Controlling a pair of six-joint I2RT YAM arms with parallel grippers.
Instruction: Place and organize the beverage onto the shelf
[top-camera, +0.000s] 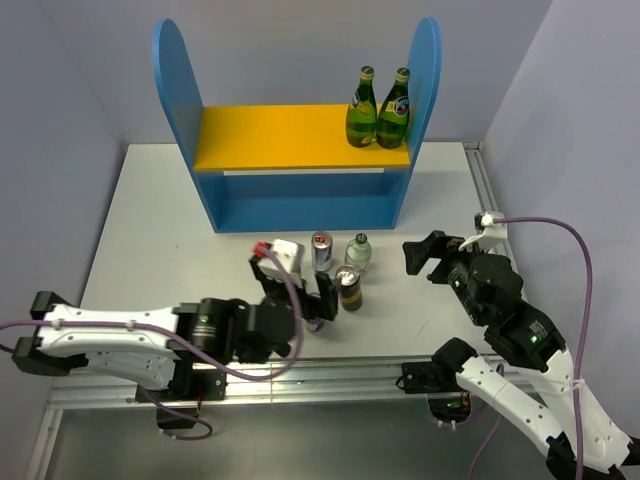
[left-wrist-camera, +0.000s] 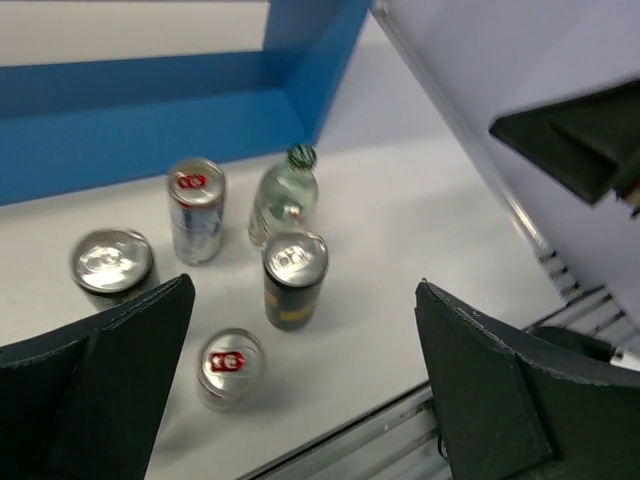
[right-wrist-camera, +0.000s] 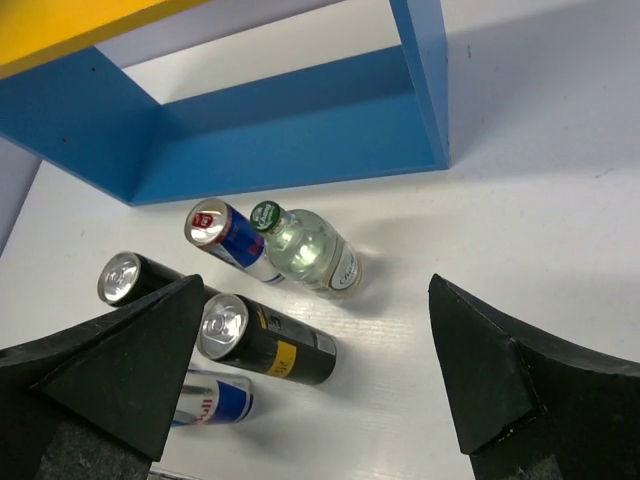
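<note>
Drinks grouped on the table (top-camera: 150, 220) in front of the shelf (top-camera: 300, 200), both hands wide apart.
Left hand (left-wrist-camera: 305, 288) spread above the group, gripping nothing; right hand (right-wrist-camera: 315, 285) likewise apart and bare, off to the right. Two green bottles (top-camera: 378, 108) upright at the right end of the yellow upper board (top-camera: 270, 135). On the table: clear bottle (left-wrist-camera: 283, 200), two silver cans (left-wrist-camera: 196, 210), two dark cans (left-wrist-camera: 294, 280), all standing. Seen from overhead, two of the cans largely hidden by the left wrist. In the right wrist view, nearest silver can cut off by a finger (right-wrist-camera: 120, 370). Labels too small to read.
</note>
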